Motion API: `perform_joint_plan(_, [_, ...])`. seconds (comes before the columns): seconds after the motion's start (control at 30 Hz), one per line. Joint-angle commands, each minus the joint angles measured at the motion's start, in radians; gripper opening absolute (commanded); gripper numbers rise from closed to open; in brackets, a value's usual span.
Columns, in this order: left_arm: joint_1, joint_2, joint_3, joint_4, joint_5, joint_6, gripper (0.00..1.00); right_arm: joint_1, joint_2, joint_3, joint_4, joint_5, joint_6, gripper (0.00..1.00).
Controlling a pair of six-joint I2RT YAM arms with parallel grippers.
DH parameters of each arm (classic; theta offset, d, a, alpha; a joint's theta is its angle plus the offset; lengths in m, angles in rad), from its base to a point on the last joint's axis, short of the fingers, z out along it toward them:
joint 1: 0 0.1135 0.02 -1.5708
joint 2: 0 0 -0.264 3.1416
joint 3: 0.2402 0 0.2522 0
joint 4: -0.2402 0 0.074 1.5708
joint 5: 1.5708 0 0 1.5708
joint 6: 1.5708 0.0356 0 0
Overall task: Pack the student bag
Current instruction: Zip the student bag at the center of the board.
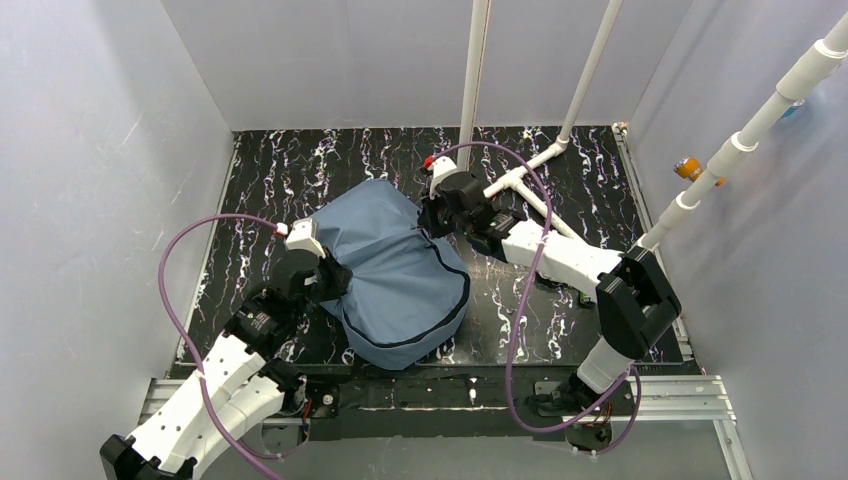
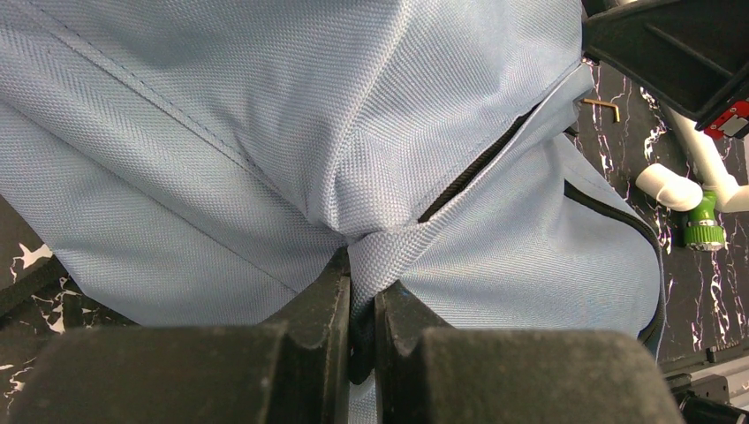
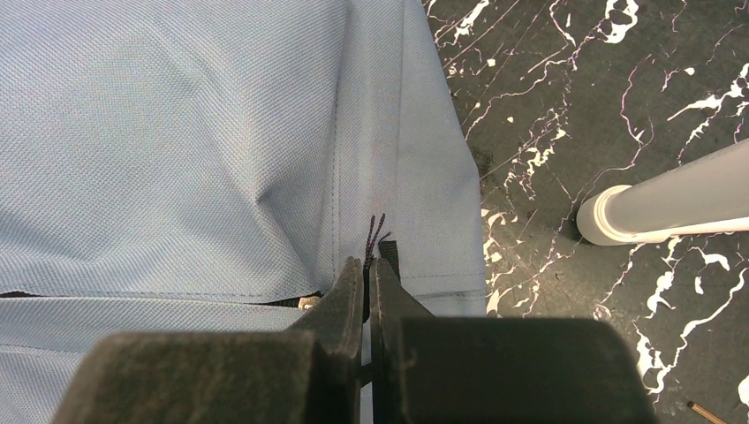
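Now the student bag (image 1: 400, 285) lies lengthwise far-to-near between the 2 grippers: left gripper (image 2: 362, 287) pinches a fabric fold (image 2: 389, 252) tight on its left, right gripper (image 3: 369, 274) nips its dark cord (image 3: 375, 231) opposite.

One blue bag (image 1: 400, 280). Two robot arms, a left arm (image 1: 230, 370) and a right arm (image 1: 560, 255). One green knob (image 2: 704, 227). One bent key (image 2: 602, 107).

student bag (image 2: 221, 132) cut off at wrist-view edges; dark cord (image 3: 374, 231) end hidden inside right hand (image 3: 368, 265).
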Motion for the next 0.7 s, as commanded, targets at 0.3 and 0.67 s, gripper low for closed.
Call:
perform_joint_plan(0.3, [0.018, -0.058, -0.004, -0.165, -0.118, 0.034, 0.0, -0.089, 0.003, -0.05, -0.181, 0.368, -0.149, 0.01])
perform_joint_plan(0.67, [0.018, -0.004, 0.189, -0.198, -0.062, 0.095, 0.58, -0.088, -0.107, 0.181, -0.369, 0.056, -0.114, 0.76])
